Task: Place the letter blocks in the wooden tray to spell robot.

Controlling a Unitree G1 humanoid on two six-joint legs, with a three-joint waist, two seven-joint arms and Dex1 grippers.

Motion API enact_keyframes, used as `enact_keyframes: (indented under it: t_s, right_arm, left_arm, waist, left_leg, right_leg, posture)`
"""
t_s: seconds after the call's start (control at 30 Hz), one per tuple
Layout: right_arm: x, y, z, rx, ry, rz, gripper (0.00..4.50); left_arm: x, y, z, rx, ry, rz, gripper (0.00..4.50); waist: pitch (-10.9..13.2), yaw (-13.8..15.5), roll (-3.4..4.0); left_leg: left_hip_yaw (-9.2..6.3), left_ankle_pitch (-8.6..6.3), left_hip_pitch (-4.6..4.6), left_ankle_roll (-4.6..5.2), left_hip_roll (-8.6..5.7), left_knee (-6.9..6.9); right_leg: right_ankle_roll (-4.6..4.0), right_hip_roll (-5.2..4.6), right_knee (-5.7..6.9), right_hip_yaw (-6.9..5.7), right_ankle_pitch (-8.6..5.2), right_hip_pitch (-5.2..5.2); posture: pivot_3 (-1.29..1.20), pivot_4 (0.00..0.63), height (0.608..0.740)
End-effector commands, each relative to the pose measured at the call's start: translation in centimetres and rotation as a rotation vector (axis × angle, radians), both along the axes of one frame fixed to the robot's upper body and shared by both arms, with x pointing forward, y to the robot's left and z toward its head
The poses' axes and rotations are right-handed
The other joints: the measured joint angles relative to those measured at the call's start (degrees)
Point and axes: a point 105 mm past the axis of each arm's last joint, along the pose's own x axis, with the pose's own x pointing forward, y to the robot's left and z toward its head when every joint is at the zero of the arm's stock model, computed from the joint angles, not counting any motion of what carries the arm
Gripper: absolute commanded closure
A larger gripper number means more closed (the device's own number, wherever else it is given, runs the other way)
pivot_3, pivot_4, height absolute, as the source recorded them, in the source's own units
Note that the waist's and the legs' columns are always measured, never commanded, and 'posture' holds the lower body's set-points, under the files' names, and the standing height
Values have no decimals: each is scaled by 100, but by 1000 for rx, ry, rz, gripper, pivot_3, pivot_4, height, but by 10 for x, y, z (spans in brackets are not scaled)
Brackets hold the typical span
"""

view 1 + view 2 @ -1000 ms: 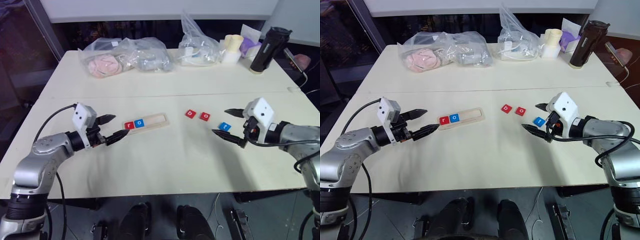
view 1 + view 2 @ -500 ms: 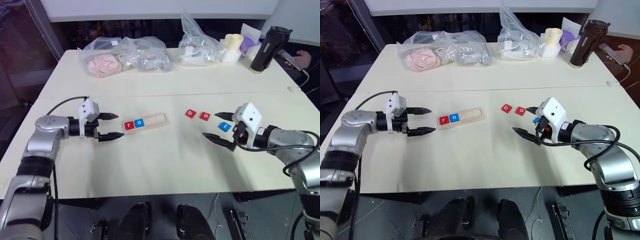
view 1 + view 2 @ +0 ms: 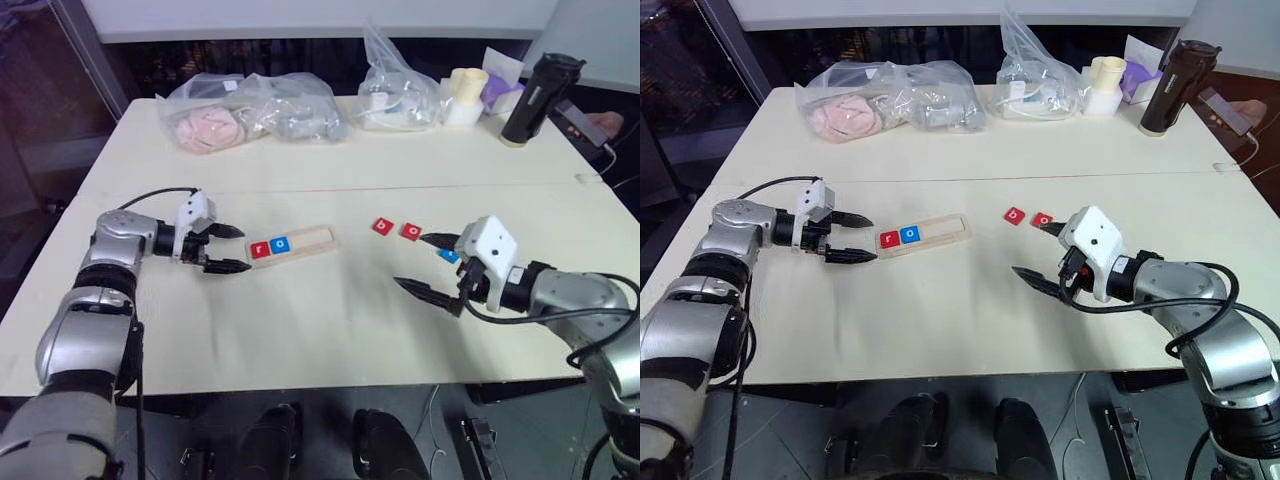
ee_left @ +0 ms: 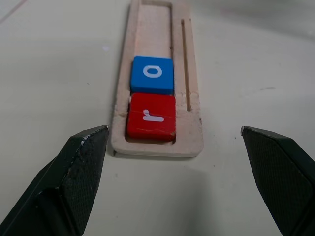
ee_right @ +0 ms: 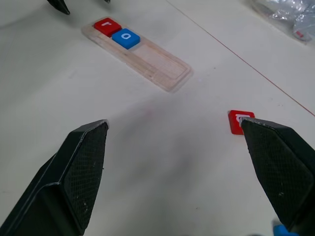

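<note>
The tray (image 3: 291, 243) held a red r (image 4: 151, 115) and blue o (image 4: 152, 74). Both jaws were held open, empty; loose blocks (image 3: 397, 230) lay on the bench (image 3: 320, 320).

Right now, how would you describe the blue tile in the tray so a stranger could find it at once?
Start at the pale table and find the long wooden tray in front of the left tool. At the tray's end nearest that tool sit two tiles side by side. The blue tile is second in, bearing a white "o", while its neighbour, the red tile, shows "r".
</note>
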Motion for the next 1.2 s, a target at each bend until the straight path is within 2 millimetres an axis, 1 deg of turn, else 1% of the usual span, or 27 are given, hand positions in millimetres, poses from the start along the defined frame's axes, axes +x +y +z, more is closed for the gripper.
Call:
enact_keyframes:
  t_s: [0.03,0.13,0.23,0.67,1.2]
  right_arm:
    - [-7,1,13,13,-56,-15,107]
    - [-12,1,9,9,-51,-27,107]
    - [-13,0,9,5,-53,-45,107]
    - [-18,3,6,3,-48,-53,107]
    - [-19,2,3,-13,-42,-69,107]
  left_arm:
    - [7,-7,9,23,-57,-10,0]
    - [10,-15,5,22,-62,-10,0]
    - [13,-18,3,23,-69,6,0]
    - [23,-16,8,31,-118,83,0]
    - [25,-23,-16,75,-41,134,0]
  waist:
    - [0,1,-1]
    - [0,14,-2]
    - [0,4,-3]
    - [1,4,-4]
    - [1,5,-4]
  left_leg:
    - [0,0,-3,1,0,6]
    - [0,0,-4,2,0,17]
    - [0,0,-3,2,0,17]
    - [0,0,-2,3,-1,39]
    - [-1,0,-3,3,-1,65]
  right_leg:
    - [3,0,-1,0,4,0]
    - [5,-1,-2,1,13,4]
    - [6,-1,-2,1,15,4]
    - [14,2,36,0,20,0]
    - [14,3,52,0,20,5]
  posture:
    - [0,150,738]
    - [0,150,738]
    - [0,150,738]
    - [0,150,738]
    - [0,150,738]
